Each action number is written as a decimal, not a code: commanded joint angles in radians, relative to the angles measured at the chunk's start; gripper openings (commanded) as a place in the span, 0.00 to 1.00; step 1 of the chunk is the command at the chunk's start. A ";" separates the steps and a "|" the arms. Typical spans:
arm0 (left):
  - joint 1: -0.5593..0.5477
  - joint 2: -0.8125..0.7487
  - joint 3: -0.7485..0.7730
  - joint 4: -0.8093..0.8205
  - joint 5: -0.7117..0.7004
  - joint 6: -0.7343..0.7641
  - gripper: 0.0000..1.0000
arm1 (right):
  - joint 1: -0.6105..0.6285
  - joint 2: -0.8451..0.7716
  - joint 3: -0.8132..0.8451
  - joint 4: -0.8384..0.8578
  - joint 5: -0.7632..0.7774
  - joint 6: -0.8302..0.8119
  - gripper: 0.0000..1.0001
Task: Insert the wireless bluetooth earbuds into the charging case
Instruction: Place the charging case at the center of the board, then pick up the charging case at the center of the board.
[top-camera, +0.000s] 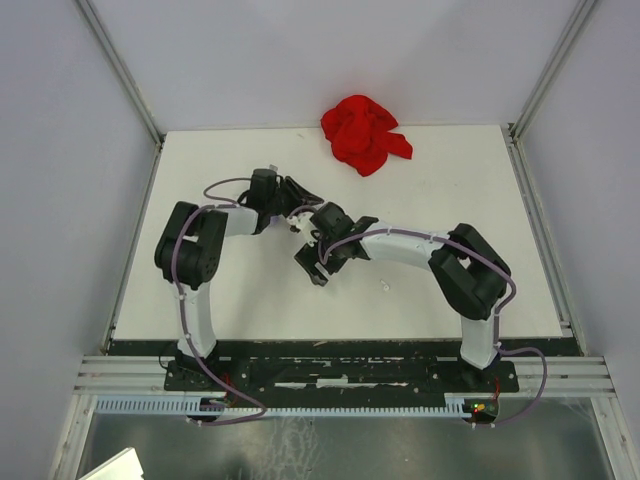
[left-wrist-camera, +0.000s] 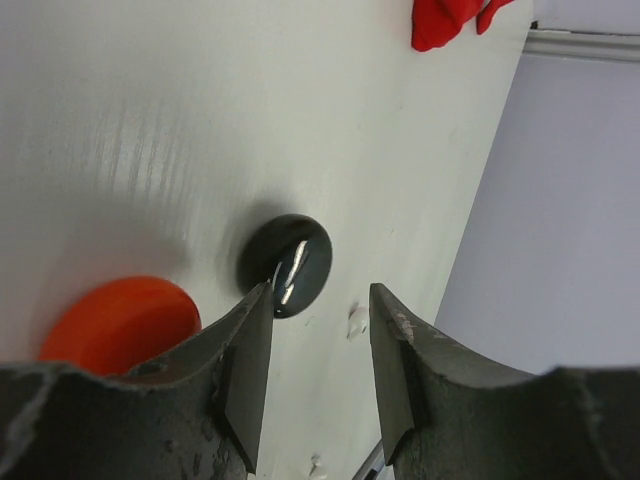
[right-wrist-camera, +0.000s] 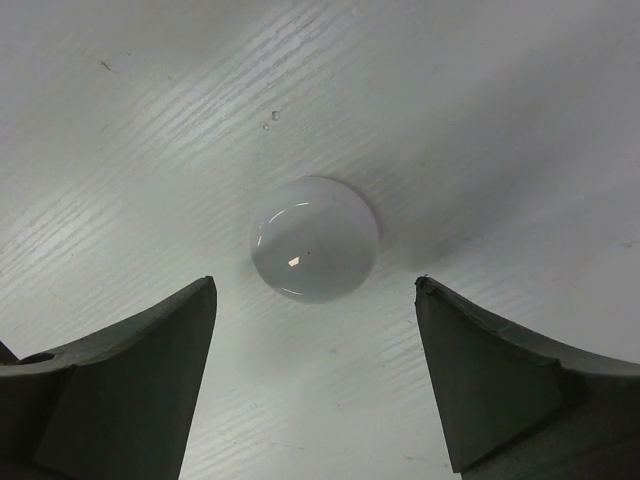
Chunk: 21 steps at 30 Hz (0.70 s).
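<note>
Blk case (left-wrist-camera: 287, 263) & wht case (right-wrist-camera: 314, 240) on table (right-wrist-camera: 500, 100), lids shut, contents hidden.

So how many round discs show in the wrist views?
3. A black disc lies just ahead of the left gripper, an orange-red disc sits beside it, partly behind that gripper's finger, and a pale disc lies ahead of the right gripper. Others may be hidden.
</note>
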<state>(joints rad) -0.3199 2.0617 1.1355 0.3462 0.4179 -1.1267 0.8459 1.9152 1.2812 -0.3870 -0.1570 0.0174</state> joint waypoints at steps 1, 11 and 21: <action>0.028 -0.113 -0.036 -0.012 0.018 0.074 0.50 | 0.017 0.022 0.054 -0.007 0.002 -0.016 0.88; 0.137 -0.312 -0.207 0.008 0.008 0.070 0.49 | 0.043 0.067 0.077 -0.009 0.063 -0.024 0.81; 0.182 -0.449 -0.329 0.016 -0.020 0.071 0.49 | 0.062 0.096 0.081 -0.007 0.155 -0.046 0.63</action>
<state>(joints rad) -0.1547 1.6714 0.8387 0.3332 0.4095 -1.0973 0.8978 1.9907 1.3407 -0.3996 -0.0517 -0.0124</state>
